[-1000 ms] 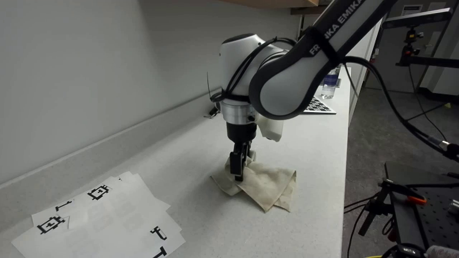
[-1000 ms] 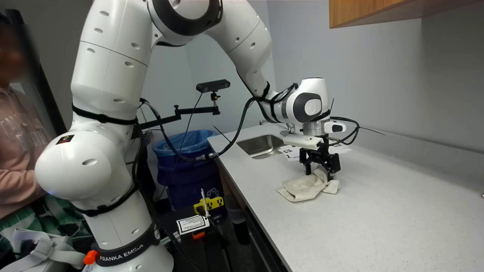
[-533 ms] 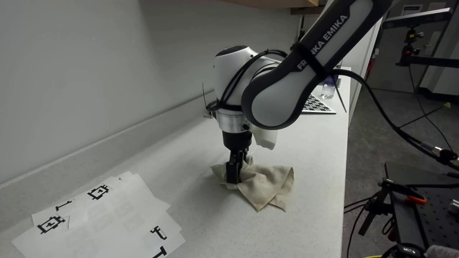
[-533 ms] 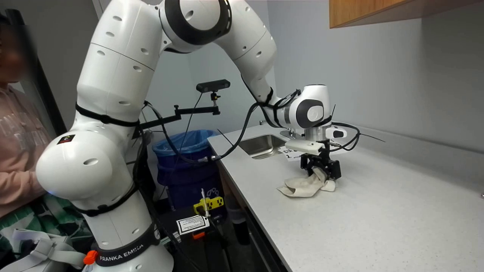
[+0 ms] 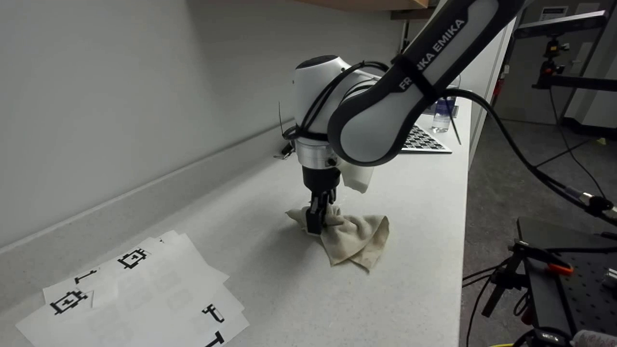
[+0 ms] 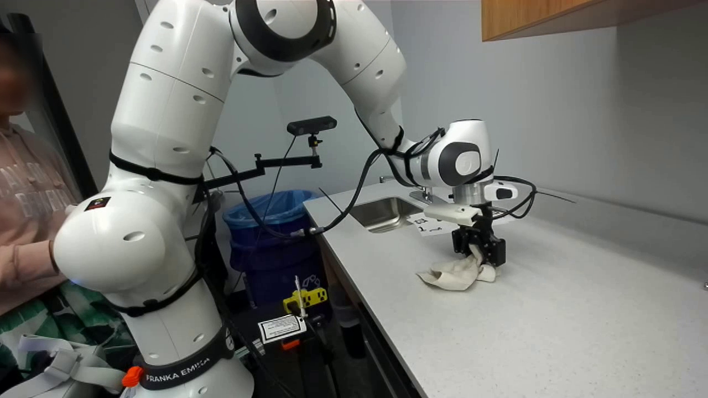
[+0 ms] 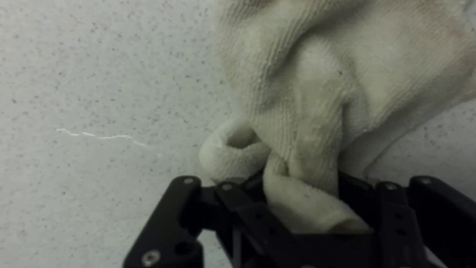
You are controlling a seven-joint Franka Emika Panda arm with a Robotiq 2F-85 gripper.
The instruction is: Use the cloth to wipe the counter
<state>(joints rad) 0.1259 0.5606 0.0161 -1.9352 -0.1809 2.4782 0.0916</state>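
The beige cloth [image 5: 354, 238] lies crumpled on the pale speckled counter [image 5: 284, 299], and part of it is bunched up between the fingers. My gripper [image 5: 319, 221] points down and is shut on this bunched part. In an exterior view the cloth [image 6: 453, 275] spreads out to one side of the gripper [image 6: 479, 253], its loose end resting on the counter [image 6: 531, 331]. The wrist view shows a fold of cloth [image 7: 308, 149] squeezed up into the gripper [image 7: 303, 184]; the fingertips are partly covered by fabric.
Marked paper sheets [image 5: 144, 294] lie on the counter by the wall. A sink [image 6: 384, 214] is set into its far end. A checkered board [image 5: 424, 142] and a bottle [image 5: 442, 115] stand behind the arm. A cabinet [image 6: 553, 19] overhangs.
The jaws have come together from open onto the cloth, bunching it up. My gripper went down, then rose slightly, and the cloth has shifted a little along the counter with it.
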